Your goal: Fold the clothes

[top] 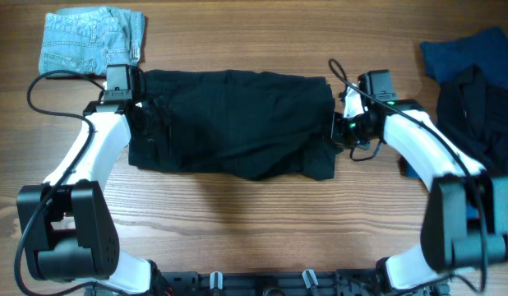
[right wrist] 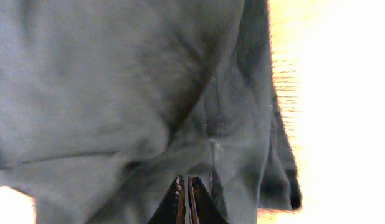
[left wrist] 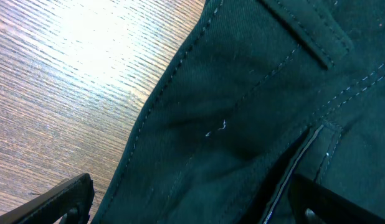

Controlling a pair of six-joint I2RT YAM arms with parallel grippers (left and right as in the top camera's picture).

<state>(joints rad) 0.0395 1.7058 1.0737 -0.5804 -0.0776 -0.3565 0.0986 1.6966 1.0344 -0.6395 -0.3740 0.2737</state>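
Closest to the lens, the right hand [right wrist: 183, 202] has its two dark tips pressed flat together against the rumpled 3 o'clock end of the black fabric shorts with stitched seams [top: 229, 123]. Whether any cloth is pinched between them I cannot tell. Those shorts lie spread across the middle of the wooden worktop [top: 237, 230], running from 9 to 3 o'clock.

At the 9 o'clock end the left hand [left wrist: 192, 208] hangs wide open. One of its fingers [left wrist: 61, 199] is over bare wood and the other is over cloth, so the seamed edge sits between them.

Folded pale-blue denim shorts [top: 90, 37] rest at 10 o'clock. A heap of dark blue and black garments [top: 476, 74] sits at 2 o'clock, apart from the work.

To my eye the step is taking hold of both ends for a fold. The left hand should drop straight down and close on the edge through every layer. The right grip wants checking before anything lifts. Both ends should then rise together, evenly and a little taut, so the cloth doesn't bunch or drag.
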